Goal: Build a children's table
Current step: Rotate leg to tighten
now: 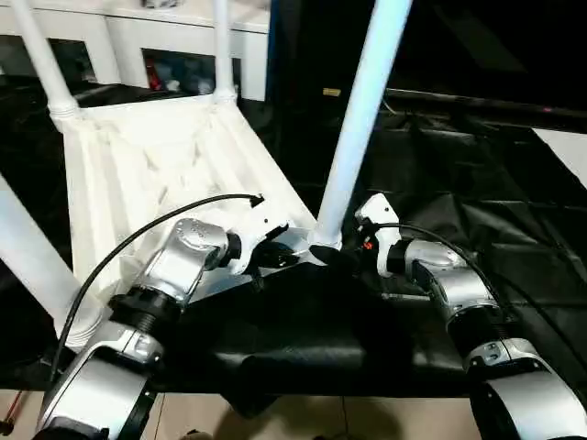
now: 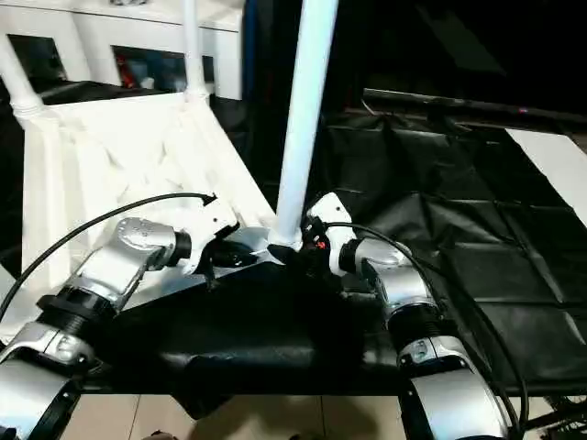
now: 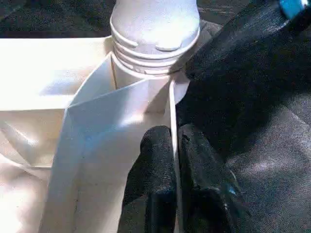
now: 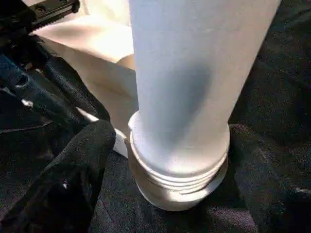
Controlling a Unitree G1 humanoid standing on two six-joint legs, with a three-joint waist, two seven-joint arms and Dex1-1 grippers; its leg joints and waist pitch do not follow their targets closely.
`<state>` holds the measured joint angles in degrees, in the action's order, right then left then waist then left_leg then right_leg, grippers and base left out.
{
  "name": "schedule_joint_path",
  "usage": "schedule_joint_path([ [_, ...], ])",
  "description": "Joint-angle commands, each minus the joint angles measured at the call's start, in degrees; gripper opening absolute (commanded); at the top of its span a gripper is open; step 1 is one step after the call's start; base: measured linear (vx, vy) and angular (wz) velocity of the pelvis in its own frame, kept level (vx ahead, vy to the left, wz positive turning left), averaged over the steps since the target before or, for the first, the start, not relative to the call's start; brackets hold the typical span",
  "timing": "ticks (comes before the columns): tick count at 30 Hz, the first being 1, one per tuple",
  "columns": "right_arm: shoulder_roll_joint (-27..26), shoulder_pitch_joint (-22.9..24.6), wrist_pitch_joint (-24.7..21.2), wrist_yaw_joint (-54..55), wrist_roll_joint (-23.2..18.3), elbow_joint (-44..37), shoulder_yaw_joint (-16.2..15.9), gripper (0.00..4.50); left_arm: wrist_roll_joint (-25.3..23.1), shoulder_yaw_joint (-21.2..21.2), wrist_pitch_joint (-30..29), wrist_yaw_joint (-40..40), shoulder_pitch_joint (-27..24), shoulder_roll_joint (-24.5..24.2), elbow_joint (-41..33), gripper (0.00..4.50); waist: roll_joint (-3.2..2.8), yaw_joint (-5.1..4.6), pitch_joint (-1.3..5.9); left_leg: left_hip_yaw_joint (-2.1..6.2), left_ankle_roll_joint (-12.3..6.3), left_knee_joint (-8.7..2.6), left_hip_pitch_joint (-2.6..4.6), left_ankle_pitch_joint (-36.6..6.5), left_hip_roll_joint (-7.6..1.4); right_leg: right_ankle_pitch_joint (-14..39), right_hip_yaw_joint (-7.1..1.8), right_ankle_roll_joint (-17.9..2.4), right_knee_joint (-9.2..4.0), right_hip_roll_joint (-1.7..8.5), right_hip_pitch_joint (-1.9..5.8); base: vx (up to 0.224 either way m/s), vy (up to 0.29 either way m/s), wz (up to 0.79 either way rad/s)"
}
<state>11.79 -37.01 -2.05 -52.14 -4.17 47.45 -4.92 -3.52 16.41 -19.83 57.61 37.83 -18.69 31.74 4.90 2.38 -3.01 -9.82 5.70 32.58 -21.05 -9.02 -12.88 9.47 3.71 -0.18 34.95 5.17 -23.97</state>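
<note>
Nearest the head camera are the robot's two silver forearms, reaching forward over a black plastic sheet (image 1: 477, 229) that covers the work surface.

On the left, the left gripper (image 3: 174, 160) meets the near edge of the all-white plastic children's table top (image 1: 165, 165), which lies upside down with its ribbed underside facing up. In the left wrist view its two black fingers (image 3: 155, 170) are closed on a thin upright white rim of the top, one finger on each side of the wall, just below the corner socket.

Four long tapered white tubular legs stand up from the rounded corner sockets: one at the far left corner (image 1: 37, 55), one at the far right corner (image 1: 221, 46), one at the near left corner (image 1: 32, 257), and the near right leg (image 1: 362, 110), which rises between the two grippers. Its ribbed collar sits in the socket at the top's near right corner.

On the right, the right gripper (image 4: 160, 160) is at the base of that near right leg. In the right wrist view one black finger (image 4: 73, 179) lies on either side of the leg's collar, close against it, and the jaws are open around the leg's foot.

Beyond the table top stands a white cabinet (image 1: 174, 37) with dark openings.
</note>
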Motion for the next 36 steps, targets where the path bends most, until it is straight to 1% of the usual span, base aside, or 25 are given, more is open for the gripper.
schedule_joint_path([
  [1,0.50,0.67,-0.50,-0.66,-0.19,-0.75,-0.17,3.95,-0.77,0.45,-1.77,0.44,-1.56,-1.57,0.37,0.09,-0.94,0.51,3.58,-0.33,-0.14,-3.78,0.37,-18.64,-0.27,17.60,-1.88,-11.07,-4.60,2.18,2.77,0.000,0.000,0.00],
  [4,0.56,0.72,-0.50,-0.90,-0.11,-0.80,-0.23,3.95,-0.37,0.14,-2.19,0.41,-2.06,-1.76,-0.64,0.09,-1.02,0.48,3.56,-0.33,-0.11,-3.80,0.40,-18.58,-0.34,16.77,-1.91,-11.50,-4.52,2.15,2.73,0.000,0.000,0.00],
  [6,0.59,0.67,-0.18,-1.07,0.14,-0.60,-0.42,3.95,0.62,-0.45,-1.29,1.13,-2.67,-1.96,-1.85,0.09,-0.89,0.41,3.47,-0.35,-0.01,-3.84,0.40,-19.17,-0.30,17.85,-1.88,-11.27,-4.63,2.15,2.72,0.000,0.000,0.00],
  [8,0.63,0.59,0.29,-1.16,0.40,-0.39,-0.62,3.95,1.36,-0.54,-0.49,2.36,-3.16,-2.12,-2.74,0.09,-0.89,0.44,3.53,-0.31,0.05,-3.83,0.34,-19.01,-0.28,18.18,-1.89,-11.07,-4.61,2.22,2.79,0.000,0.000,0.00],
  [9,0.58,0.51,0.09,-2.29,0.20,-0.23,-0.86,3.95,2.01,0.09,1.59,4.73,-4.19,-2.66,-4.16,0.09,-0.92,0.45,3.56,-0.32,-0.06,-3.81,0.37,-18.60,-0.29,17.72,-1.93,-11.07,-4.61,2.25,2.74,0.000,0.000,0.00],
  [10,0.53,0.49,-0.22,-2.87,-0.03,-0.20,-0.89,3.95,2.21,0.41,2.70,5.70,-4.60,-2.89,-4.66,0.09,-0.92,0.42,3.59,-0.26,-0.16,-3.83,0.28,-18.55,-0.31,17.56,-1.90,-11.09,-4.54,2.27,2.85,0.000,0.000,0.00],
  [11,0.52,0.53,-0.52,-3.23,-0.22,-0.31,-0.91,4.12,2.40,0.68,3.22,6.19,-4.89,-3.11,-5.14,0.02,-1.00,0.39,3.57,-0.33,-0.19,-3.85,0.36,-18.46,-0.34,17.22,-1.95,-11.24,-4.54,2.22,2.73,0.000,0.000,0.00],
  [12,0.58,0.40,-1.14,-3.98,-0.58,-0.51,-0.88,4.22,3.21,1.51,3.85,8.70,-5.74,-3.59,-6.31,0.00,-0.65,0.47,3.63,-0.40,-0.47,-3.73,0.44,-17.96,-0.38,16.52,-1.98,-11.54,-4.34,2.24,2.74,0.000,0.000,0.00],
  [13,0.75,0.35,-1.35,-4.80,-0.61,-0.87,-1.16,4.22,3.56,2.28,4.16,10.41,-6.28,-3.96,-7.03,0.00,-0.78,0.52,3.59,-0.43,-0.55,-3.79,0.39,-17.47,-0.39,16.12,-2.02,-11.68,-4.31,2.25,2.76,0.000,0.000,0.00],
  [14,0.98,0.32,-1.52,-5.80,-0.57,-1.33,-1.52,4.32,3.98,3.22,4.46,12.38,-6.94,-4.43,-7.99,0.00,-0.83,0.60,3.55,-0.44,-0.68,-3.84,0.43,-17.30,-0.46,15.75,-2.03,-11.82,-4.27,2.22,2.72,0.000,0.000,0.00],
  [15,1.42,0.48,-0.90,-6.78,0.22,-2.10,-2.54,4.41,4.23,4.23,4.96,14.35,-7.53,-4.90,-8.85,0.00,-0.96,0.69,3.56,-0.41,-0.56,-3.87,0.40,-17.00,-0.51,14.89,-2.02,-12.05,-4.10,2.24,2.78,0.000,0.000,0.00],
  [16,1.47,0.51,-0.82,-6.89,0.33,-2.20,-2.67,4.41,4.25,4.33,4.96,14.50,-7.58,-4.95,-8.92,0.00,-0.98,0.66,3.55,-0.45,-0.51,-3.92,0.45,-17.00,-0.54,14.49,-2.03,-12.10,-4.08,2.14,2.76,0.000,0.000,0.00],
  [17,1.85,0.73,-0.17,-8.01,1.15,-2.94,-3.83,4.41,3.78,4.94,5.60,14.93,-7.66,-5.16,-8.74,0.00,-1.00,0.74,3.51,-0.54,-0.43,-3.87,0.53,-17.12,-0.44,14.19,-2.05,-12.12,-4.06,2.05,2.68,0.000,0.000,0.00],
  [18,2.02,0.83,0.09,-8.63,1.44,-3.23,-4.33,4.41,3.65,5.10,5.81,15.13,-7.58,-5.19,-8.49,0.00,-1.02,0.88,3.52,-0.54,-0.36,-3.88,0.61,-17.08,-0.46,14.17,-2.05,-12.02,-4.06,2.08,2.67,0.000,0.000,0.00],
  [19,2.09,0.86,0.20,-8.89,1.56,-3.33,-4.52,4.41,3.63,5.15,5.91,15.24,-7.57,-5.21,-8.43,0.00,-1.05,1.13,3.53,-0.67,-0.28,-3.82,0.91,-17.12,-0.49,13.88,-2.12,-12.10,-4.05,2.07,2.52,0.000,0.000,0.00],
  [20,2.23,0.89,0.25,-9.76,1.72,-3.48,-4.92,4.41,3.54,5.15,6.35,15.58,-7.57,-5.31,-8.26,0.00,-1.02,1.28,3.52,-0.72,-0.22,-3.81,0.91,-17.40,-0.48,13.87,-2.20,-12.21,-4.04,2.10,2.51,0.000,0.000,0.00],
  [21,2.29,0.86,0.35,-10.14,1.82,-3.47,-5.07,4.25,3.57,5.09,6.50,15.89,-7.57,-5.37,-8.20,0.00,-0.96,1.31,3.51,-0.66,-0.06,-3.89,0.74,-17.43,-0.45,14.15,-2.17,-12.02,-4.00,2.10,2.68,0.000,0.000,0.00],
  [23,2.25,0.76,0.24,-10.78,1.62,-3.30,-5.08,4.06,3.78,5.05,6.53,16.75,-7.50,-5.53,-8.13,0.00,-0.97,1.33,3.53,-0.64,0.15,-3.88,0.73,-17.63,-0.42,14.57,-2.19,-11.76,-4.02,2.14,2.69,0.000,0.000,0.00],
  [25,2.25,0.69,0.25,-11.20,1.38,-3.21,-5.06,4.01,3.93,4.99,6.54,17.08,-7.47,-5.55,-8.14,0.00,-0.94,1.26,3.54,-0.57,0.19,-3.90,0.55,-17.43,-0.36,14.91,-2.17,-11.44,-3.98,2.15,2.83,0.000,0.000,0.00],
  [27,2.40,0.54,0.06,-12.31,0.99,-3.02,-5.37,3.77,4.07,4.95,6.58,17.48,-7.31,-5.62,-8.01,0.00,-0.91,1.24,3.59,-0.61,0.16,-3.80,0.64,-17.46,-0.36,15.12,-2.19,-11.40,-4.07,2.19,2.79,0.000,0.000,0.00],
  [30,2.40,0.59,-0.16,-12.49,0.61,-3.08,-5.40,3.64,4.07,4.98,6.64,17.46,-7.26,-5.68,-7.91,0.00,-0.92,1.26,3.59,-0.59,0.04,-3.82,0.62,-16.99,-0.38,14.65,-2.16,-11.60,-4.00,2.17,2.82,0.000,0.000,0.00],
  [31,2.34,0.55,-0.11,-12.52,0.59,-3.00,-5.29,3.51,4.09,4.95,6.63,17.59,-7.27,-5.70,-7.88,0.00,-0.89,1.21,3.60,-0.58,0.06,-3.80,0.59,-16.89,-0.36,14.50,-2.14,-11.63,-3.95,2.13,2.83,0.000,0.000,0.00],
  [34,2.18,0.52,-0.30,-12.68,0.46,-2.91,-5.04,3.41,4.14,4.87,6.63,17.71,-7.31,-5.68,-7.84,0.00,-0.83,1.21,3.62,-0.58,0.06,-3.77,0.60,-17.23,-0.33,15.01,-2.13,-11.50,-3.99,2.13,2.84,0.000,0.000,0.00],
  [36,1.83,0.73,-0.66,-12.88,-0.01,-2.98,-4.51,3.19,4.41,4.56,6.42,17.56,-7.52,-5.55,-7.97,0.00,-0.87,1.23,3.60,-0.56,0.05,-3.78,0.63,-17.37,-0.37,15.20,-2.14,-11.51,-4.03,2.16,2.80,0.000,0.000,0.00],
])
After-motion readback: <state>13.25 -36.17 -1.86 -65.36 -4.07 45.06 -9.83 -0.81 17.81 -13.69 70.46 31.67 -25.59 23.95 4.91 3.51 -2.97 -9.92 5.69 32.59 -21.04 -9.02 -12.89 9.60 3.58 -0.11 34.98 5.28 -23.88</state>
